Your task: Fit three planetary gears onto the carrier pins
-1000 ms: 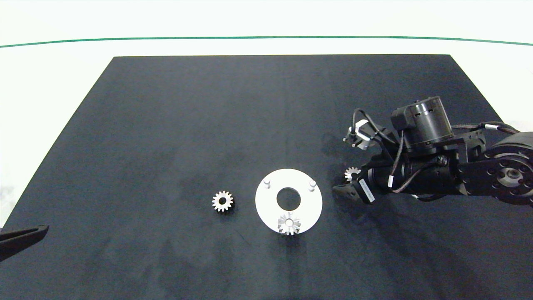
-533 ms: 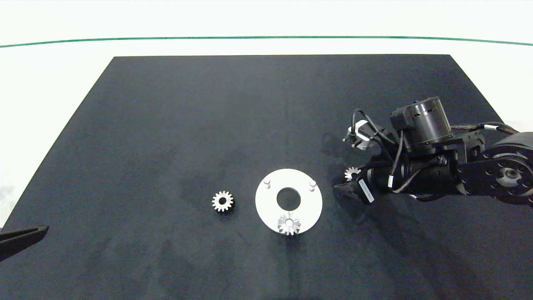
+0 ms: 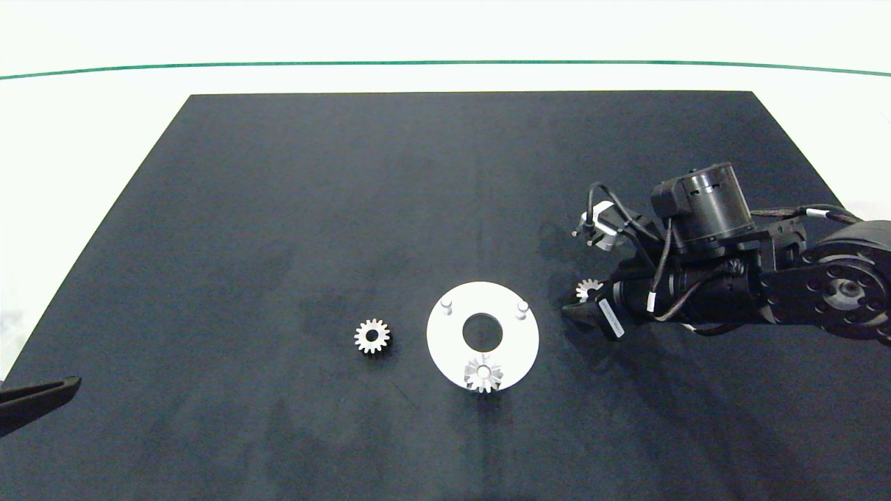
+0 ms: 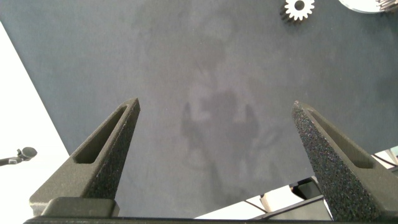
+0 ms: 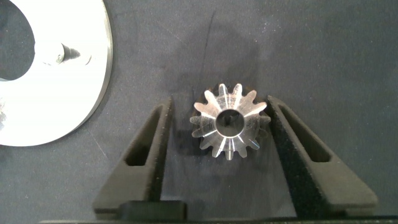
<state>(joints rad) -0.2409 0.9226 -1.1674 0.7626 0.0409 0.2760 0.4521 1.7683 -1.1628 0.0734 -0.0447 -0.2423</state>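
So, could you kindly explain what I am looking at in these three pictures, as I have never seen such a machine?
It is a two-armed robot at a black mat. One picture looks down from overhead; the other two come from cameras on the wrists. On the mat lies a white disc with three pins; one gear already sits on the nearest pin, and another gear lies loose beside the disc. The right pincer is down at the mat, open, its fingers either side of a third gear but not yet gripping it. The left pincer waits open at the mat's near left corner, holding nothing.
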